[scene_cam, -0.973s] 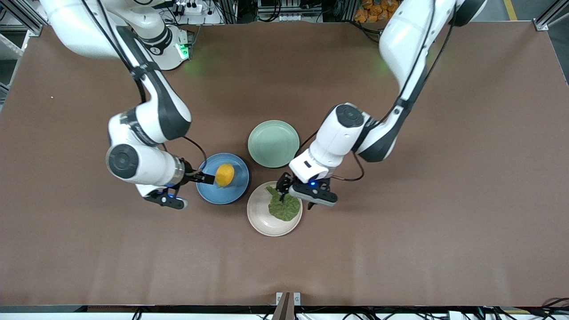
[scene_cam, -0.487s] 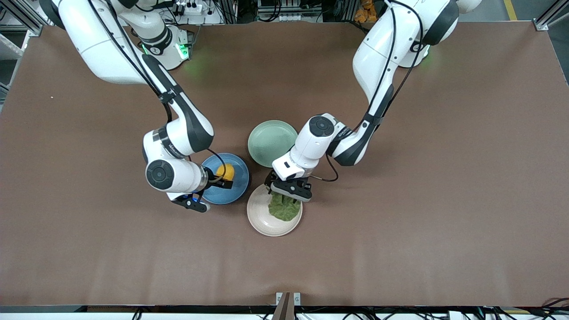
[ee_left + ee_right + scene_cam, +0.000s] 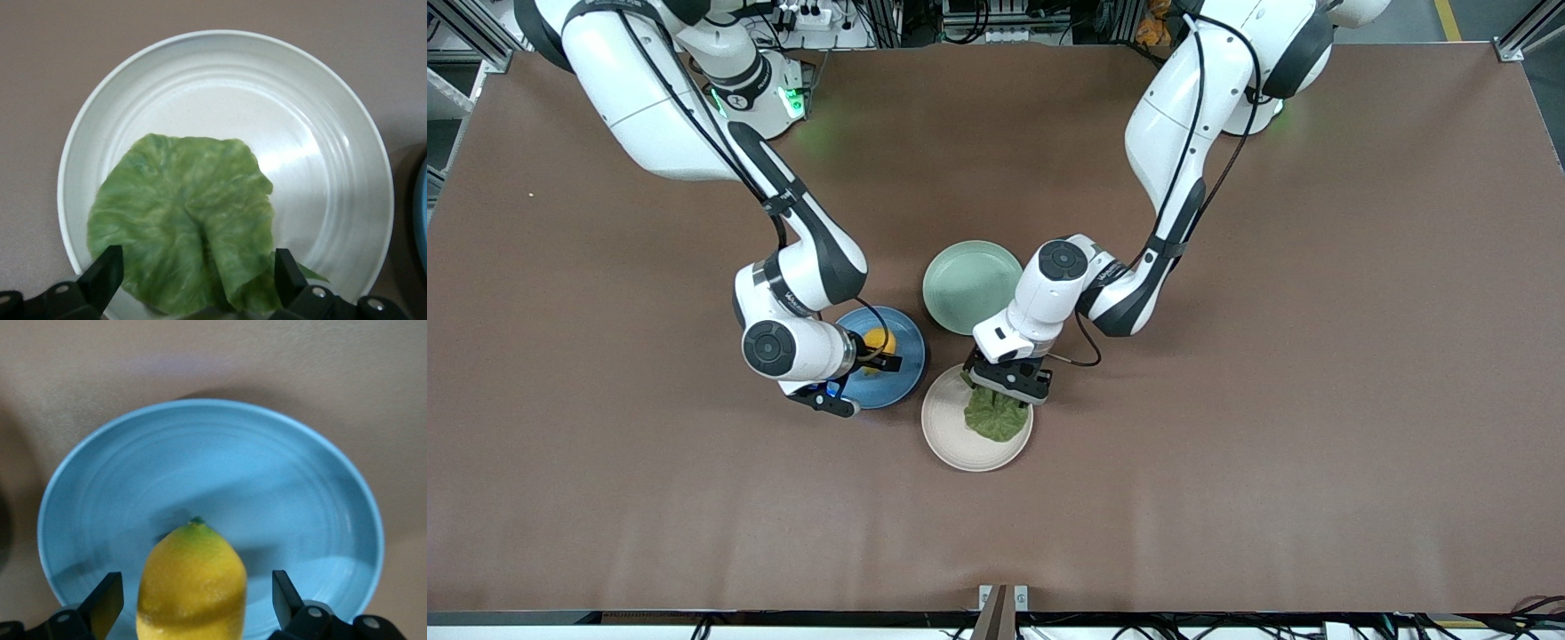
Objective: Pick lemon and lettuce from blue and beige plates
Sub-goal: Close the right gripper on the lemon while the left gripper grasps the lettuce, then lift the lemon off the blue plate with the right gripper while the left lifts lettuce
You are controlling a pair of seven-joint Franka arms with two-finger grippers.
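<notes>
A yellow lemon lies on the blue plate. My right gripper is open and low over that plate, its fingers on either side of the lemon, not touching it. A green lettuce leaf lies on the beige plate. My left gripper is open and low over the beige plate, its fingers on either side of the leaf's stem end. The beige plate's rim and the blue plate's rim show in the wrist views.
An empty pale green plate sits just farther from the front camera than the other two plates, between the two arms. The brown table stretches bare around the plates.
Both arms have moved in toward the plates and come down. The right gripper now straddles the lemon, and the left gripper now straddles the lettuce stem end. Both stay open.
</notes>
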